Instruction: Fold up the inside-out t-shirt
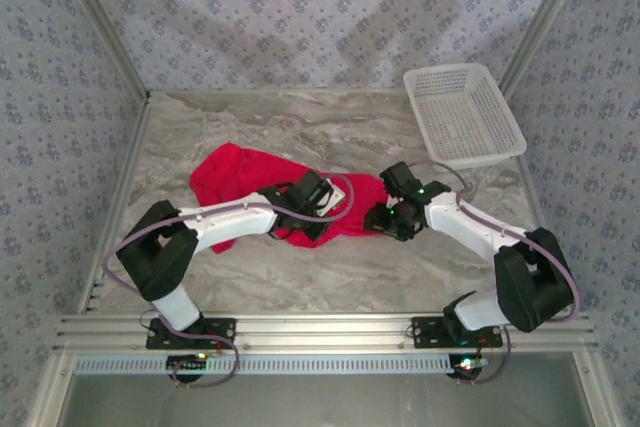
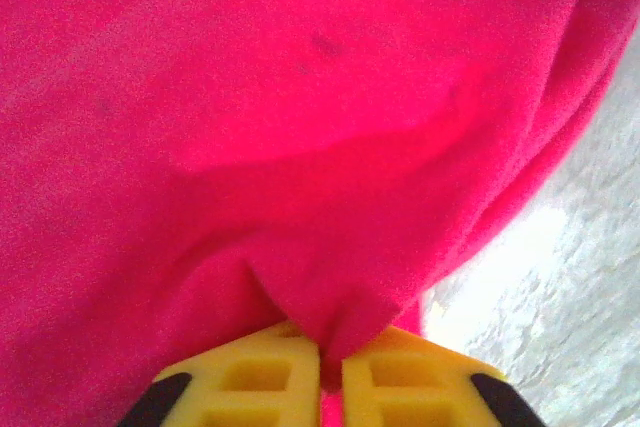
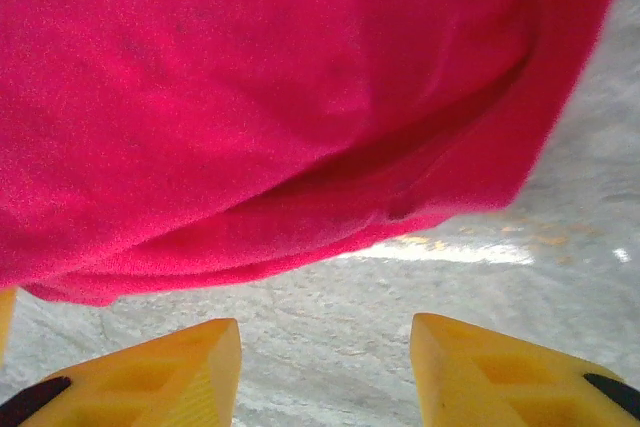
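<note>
The bright red t-shirt lies bunched on the marble table, stretching from left of centre toward the middle. My left gripper sits over its near right part, and in the left wrist view its yellow jaws are shut on a pinched fold of the red cloth. My right gripper is at the shirt's right end. In the right wrist view it stands open over bare table, with the shirt's edge just beyond the fingertips and nothing between them.
A white mesh basket stands at the table's back right corner. Patterned walls and metal rails close in the table on three sides. Bare marble lies along the near edge in front of the shirt.
</note>
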`<state>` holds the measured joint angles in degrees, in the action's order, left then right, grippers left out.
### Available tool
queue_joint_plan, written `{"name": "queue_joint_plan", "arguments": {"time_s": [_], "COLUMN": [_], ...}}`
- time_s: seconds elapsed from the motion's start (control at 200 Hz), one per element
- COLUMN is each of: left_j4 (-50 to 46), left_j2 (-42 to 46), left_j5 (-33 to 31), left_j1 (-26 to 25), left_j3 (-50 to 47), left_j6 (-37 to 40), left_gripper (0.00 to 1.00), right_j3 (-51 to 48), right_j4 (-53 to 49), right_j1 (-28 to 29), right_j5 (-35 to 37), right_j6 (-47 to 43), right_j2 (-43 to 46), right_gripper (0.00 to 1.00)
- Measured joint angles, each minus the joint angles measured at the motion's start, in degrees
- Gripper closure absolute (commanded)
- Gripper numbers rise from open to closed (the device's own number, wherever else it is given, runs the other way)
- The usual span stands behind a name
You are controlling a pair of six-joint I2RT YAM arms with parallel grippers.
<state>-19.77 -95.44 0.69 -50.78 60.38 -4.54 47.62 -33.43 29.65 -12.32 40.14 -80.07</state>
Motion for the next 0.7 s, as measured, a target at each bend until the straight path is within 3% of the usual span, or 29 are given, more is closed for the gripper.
{"name": "queue_joint_plan", "arguments": {"time_s": [0.175,0.31,0.36,0.445,0.525,0.625,0.7], "left_j4": [-1.1,-1.8,-1.7,-1.6,-1.2,-0.6,-0.1], "left_j2": [0.5,1.3,1.7,2.4,2.8,2.8,2.4], "left_j5": [0.1,0.8,1.1,1.6,2.3,3.5,4.9], "left_j1": [0.9,1.3,1.3,1.6,2.0,3.0,3.8], "left_j3": [0.9,0.9,0.9,0.6,0.1,-0.5,-0.6], "left_j6": [-1.0,-1.7,-2.3,-2.5,-2.9,-3.4,-3.8], "left_gripper": [0.82,0.77,0.73,0.68,0.71,0.8,0.69], "right_j3": [-0.4,-0.5,-0.5,0.3,1.7,2.1,2.1], "right_j4": [5.4,11.0,12.8,14.4,14.5,14.3,13.1], "right_j1": [4.2,6.1,6.2,6.1,6.1,6.1,6.1], "right_j5": [-0.6,-0.1,0.6,2.4,4.0,5.6,6.4], "right_j6": [5.0,9.3,10.6,11.6,12.0,11.3,10.5], "right_j2": [-2.2,-5.5,-7.6,-11.7,-13.1,-12.7,-11.5], "right_gripper": [0.34,0.35,0.44,0.74,1.0,1.0,1.0]}}
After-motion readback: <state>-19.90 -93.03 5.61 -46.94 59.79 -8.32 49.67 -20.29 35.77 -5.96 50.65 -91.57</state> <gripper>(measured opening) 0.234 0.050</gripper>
